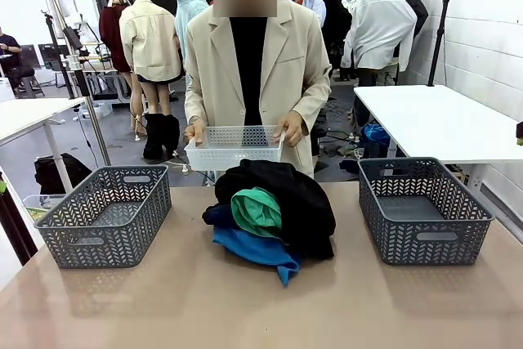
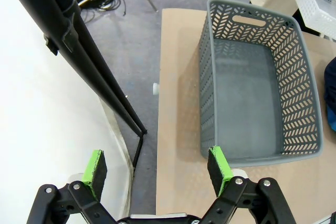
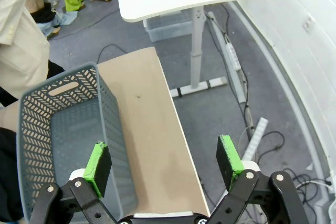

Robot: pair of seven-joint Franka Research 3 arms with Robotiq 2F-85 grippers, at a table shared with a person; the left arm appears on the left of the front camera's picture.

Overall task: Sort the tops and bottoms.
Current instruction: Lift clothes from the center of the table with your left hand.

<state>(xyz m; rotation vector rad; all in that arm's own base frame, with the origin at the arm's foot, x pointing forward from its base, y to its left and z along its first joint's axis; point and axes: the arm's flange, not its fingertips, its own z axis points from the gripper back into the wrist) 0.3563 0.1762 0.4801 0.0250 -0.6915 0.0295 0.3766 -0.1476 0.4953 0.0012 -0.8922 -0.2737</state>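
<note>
My left pincer [image 2: 157, 167] and right pincer [image 3: 164, 163] are both wide open, holding nothing. The black garment [image 1: 304, 195], green garment [image 1: 257, 210], navy garment [image 1: 217, 217] and blue garment [image 1: 255, 248] sit in one tangled heap mid desk [image 1: 245, 312], between the left basket [image 1: 106, 222] and right basket [image 1: 425, 218]. Pinch one and I'd probably drag its neighbours along.

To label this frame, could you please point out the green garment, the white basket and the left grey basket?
green garment [image 1: 256, 210], front view, middle of its visible fold.
white basket [image 1: 234, 158], front view, near wall.
left grey basket [image 1: 98, 239], front view, near wall.
</note>
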